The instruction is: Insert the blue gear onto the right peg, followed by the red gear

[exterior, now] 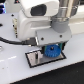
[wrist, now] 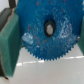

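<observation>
A white robot arm fills most of the exterior view and hides much of the white table behind it. A black cable runs along the exterior view's left. Below the arm lies a grey plate with a black rim. No writing can be read. The gripper is closed on the blue gear, which it holds just above the plate. In the wrist view the blue gear sits between green finger pads, its centre hole visible. Only one peg can be made out.
</observation>
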